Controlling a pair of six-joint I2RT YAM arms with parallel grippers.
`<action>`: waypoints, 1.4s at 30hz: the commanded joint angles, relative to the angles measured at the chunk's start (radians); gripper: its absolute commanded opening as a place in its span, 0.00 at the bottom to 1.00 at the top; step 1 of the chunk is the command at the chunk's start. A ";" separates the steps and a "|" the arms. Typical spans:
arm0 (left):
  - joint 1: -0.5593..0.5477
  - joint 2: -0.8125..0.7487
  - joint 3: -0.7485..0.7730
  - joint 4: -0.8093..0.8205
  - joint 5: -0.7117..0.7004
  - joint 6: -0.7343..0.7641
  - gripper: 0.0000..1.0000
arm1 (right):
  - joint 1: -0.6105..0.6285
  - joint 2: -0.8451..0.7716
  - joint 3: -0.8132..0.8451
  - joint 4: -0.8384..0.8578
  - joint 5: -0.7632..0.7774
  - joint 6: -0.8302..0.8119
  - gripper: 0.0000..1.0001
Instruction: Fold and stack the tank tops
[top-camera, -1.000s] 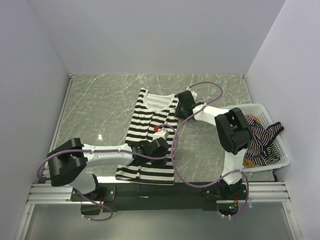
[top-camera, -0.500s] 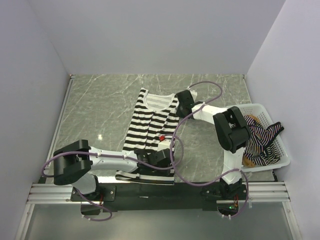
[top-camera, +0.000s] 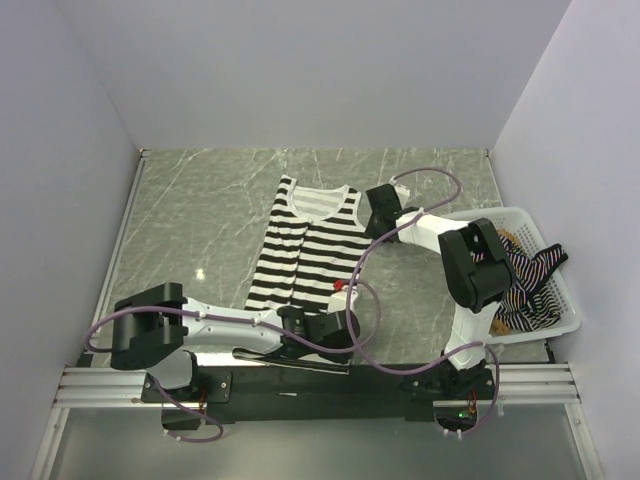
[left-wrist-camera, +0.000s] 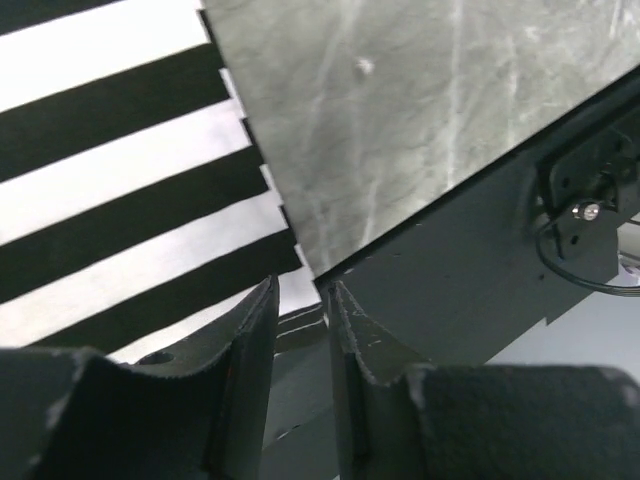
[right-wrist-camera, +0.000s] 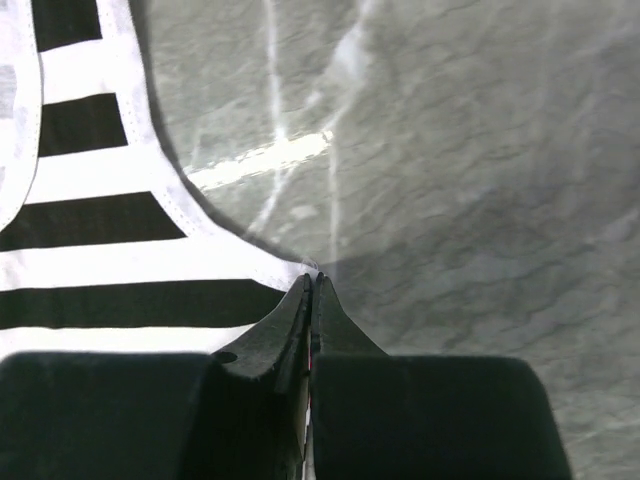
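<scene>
Tops counted: I see three.
Bold-striped top (top-camera: 305, 250): one, flat mid-desk (top-camera: 200, 210).
Basket (top-camera: 560, 315): one, at 3 o'clock, holding thin-striped top (top-camera: 525, 278) and tan top (top-camera: 498, 322).
Left arm (top-camera: 230, 322): jaws slightly apart at the bold-striped top's 5 o'clock corner.
Right arm (top-camera: 430, 228): jaws together, pinching its 1 o'clock edge.
</scene>
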 joint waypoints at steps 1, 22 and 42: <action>-0.022 0.039 0.056 0.000 -0.004 0.010 0.32 | -0.027 -0.025 -0.027 -0.072 0.012 -0.017 0.00; -0.154 0.237 0.275 -0.221 -0.153 -0.045 0.07 | -0.070 -0.091 -0.063 -0.038 -0.083 -0.023 0.00; -0.162 -0.163 0.018 -0.084 -0.190 -0.178 0.01 | -0.063 -0.166 -0.009 -0.113 -0.066 -0.043 0.00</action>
